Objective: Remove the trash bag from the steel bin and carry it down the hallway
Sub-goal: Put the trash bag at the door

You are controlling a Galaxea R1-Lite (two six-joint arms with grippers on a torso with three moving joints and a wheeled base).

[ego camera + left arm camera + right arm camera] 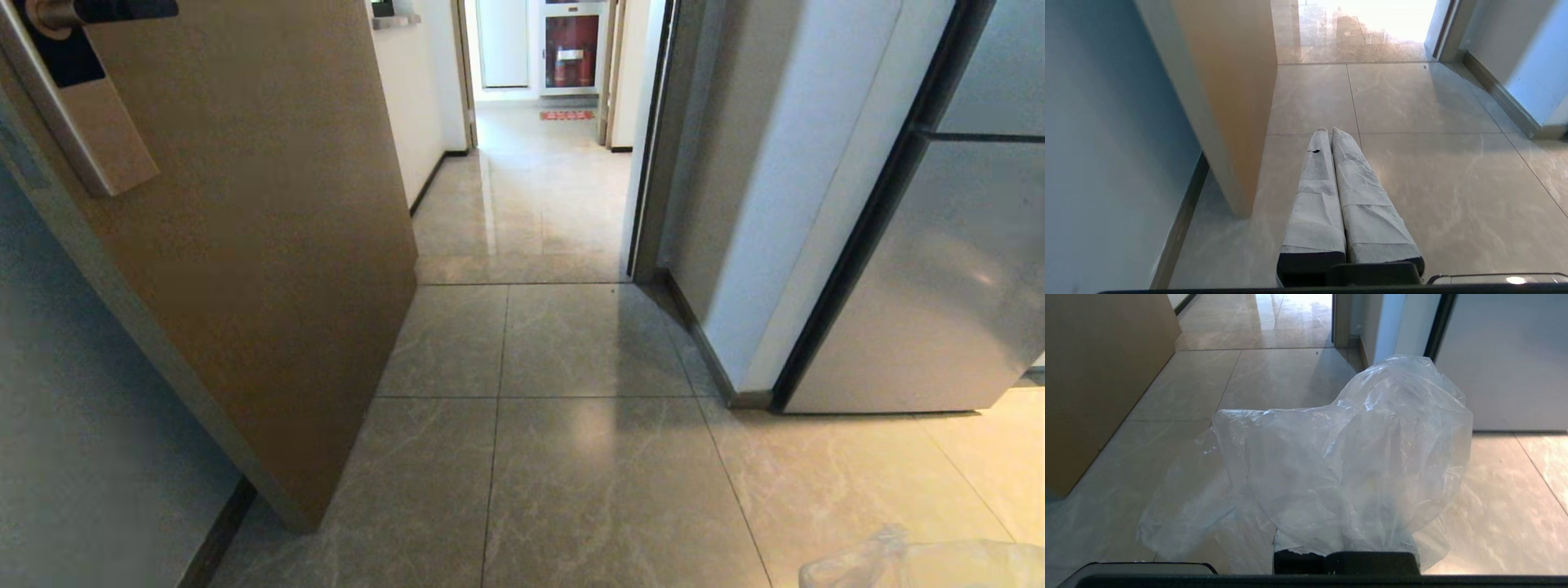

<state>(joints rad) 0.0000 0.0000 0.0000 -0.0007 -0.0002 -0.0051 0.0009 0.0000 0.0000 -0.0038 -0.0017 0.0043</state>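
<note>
The trash bag (1355, 465), clear crinkled plastic, billows up over my right gripper and hides its fingers; only the gripper's black body (1345, 561) shows beneath it. The plastic gathers where the jaws sit, and the bag hangs above the floor tiles. A bit of the trash bag (922, 563) also shows at the lower right of the head view. My left gripper (1329, 131) is shut and empty, its white-wrapped fingers pressed together above the floor. The hallway (531, 188), with glossy grey-beige tiles, runs straight ahead. The steel bin is out of view.
A tan door (245, 245) with a metal handle plate (98, 122) stands ajar close on the left. On the right are a wall corner (775, 204) and a steel fridge (939, 269). A red mat (566, 115) lies at the hallway's far end.
</note>
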